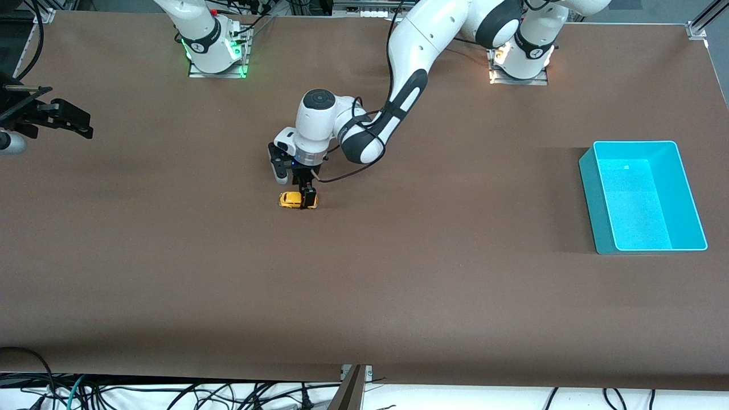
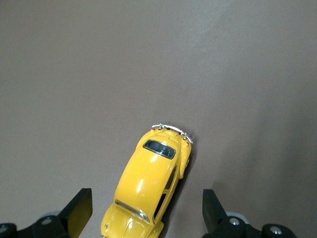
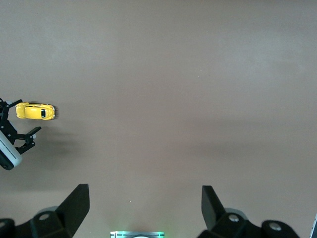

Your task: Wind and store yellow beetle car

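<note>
Left hand down over the car, fingers wide apart

The left hand (image 1: 308, 196) sits low at the car (image 1: 294, 199) in the middle of the tabletop (image 1: 364, 296), and in the left wrist view the car (image 2: 148, 188) rests on the surface between the spread fingers (image 2: 79, 210), neither one touching it, nothing gripped. The right hand (image 3: 143, 208) waits up over bare tabletop at the right arm's end, fingers wide and empty. The bin (image 1: 643, 196) stands well apart from the left hand, toward the left arm's end.
</note>
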